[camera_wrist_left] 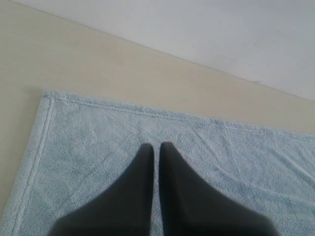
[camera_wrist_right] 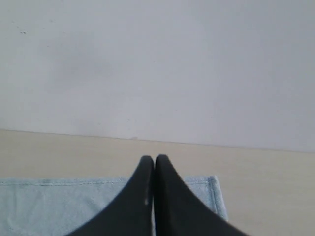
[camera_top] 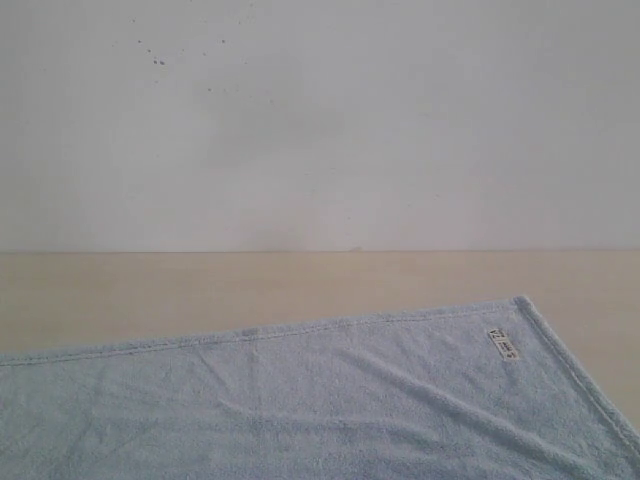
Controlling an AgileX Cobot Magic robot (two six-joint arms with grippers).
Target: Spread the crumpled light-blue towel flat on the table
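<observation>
As the towel (camera_top: 330, 400) lies flat on the worktop (camera_top: 200, 285), only smoothing wrinkles seems left. Left fingers (camera_wrist_left: 140, 172) and right fingers (camera_wrist_right: 142, 182) are pressed together, empty.

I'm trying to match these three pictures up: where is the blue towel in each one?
Exterior view: the towel fills the bottom, one corner at the right.
Left wrist view: towel spreads behind the dark jaws, a corner showing.
Right wrist view: a towel strip behind the jaws, a corner showing.
Shared landmark: where table meets white wall.
</observation>
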